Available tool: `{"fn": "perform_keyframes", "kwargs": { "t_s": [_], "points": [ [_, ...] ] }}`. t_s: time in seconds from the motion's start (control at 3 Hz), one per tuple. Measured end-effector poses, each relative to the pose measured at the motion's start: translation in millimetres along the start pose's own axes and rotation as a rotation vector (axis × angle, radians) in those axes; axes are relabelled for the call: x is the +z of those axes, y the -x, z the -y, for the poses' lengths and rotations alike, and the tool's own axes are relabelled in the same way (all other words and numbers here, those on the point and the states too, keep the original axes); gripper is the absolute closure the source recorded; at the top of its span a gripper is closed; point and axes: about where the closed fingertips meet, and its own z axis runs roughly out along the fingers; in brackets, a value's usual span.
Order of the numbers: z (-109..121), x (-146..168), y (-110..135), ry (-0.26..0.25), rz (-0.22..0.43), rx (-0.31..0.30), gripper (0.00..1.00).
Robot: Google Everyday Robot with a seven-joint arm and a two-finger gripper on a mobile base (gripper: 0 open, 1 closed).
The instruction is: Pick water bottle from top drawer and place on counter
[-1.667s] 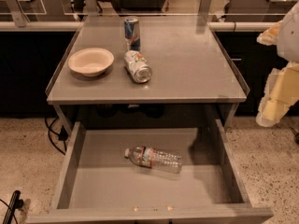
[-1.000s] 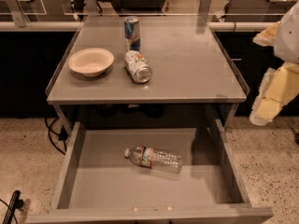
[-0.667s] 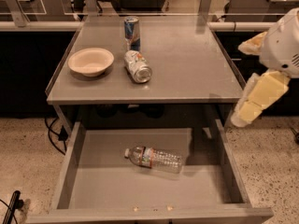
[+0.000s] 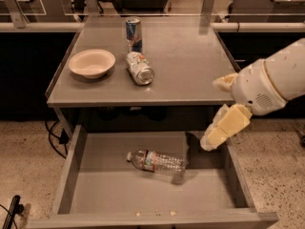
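The water bottle (image 4: 156, 161) lies on its side in the middle of the open top drawer (image 4: 90, 194), cap pointing left. The counter (image 4: 190, 66) stands above the drawer. My gripper (image 4: 212, 138) hangs from the white arm at the right, over the drawer's right rear corner, above and to the right of the bottle and apart from it. It holds nothing that I can see.
On the counter stand a cream bowl (image 4: 92, 62) at the left, an upright blue-and-silver slim can (image 4: 134, 33) and a silver drink can (image 4: 139, 68) on its side. The drawer's right wall (image 4: 237, 175) lies under the arm. Cables (image 4: 57, 137) hang at the left leg.
The arm has swung in from the right edge toward the left and down. The gripper now hangs over the drawer's right rear corner. The bottle has not moved.
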Motion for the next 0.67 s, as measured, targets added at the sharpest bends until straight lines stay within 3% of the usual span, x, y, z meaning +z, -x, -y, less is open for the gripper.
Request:
{"fn": "perform_keyframes", "kwargs": {
  "t_s": [0.33, 0.67],
  "points": [
    [-17.9, 31.9, -26.0, 0.056, -0.030, 0.060, 0.00],
    [-20.8, 35.1, -25.9, 0.058, -0.024, 0.060, 0.00]
  ]
}}
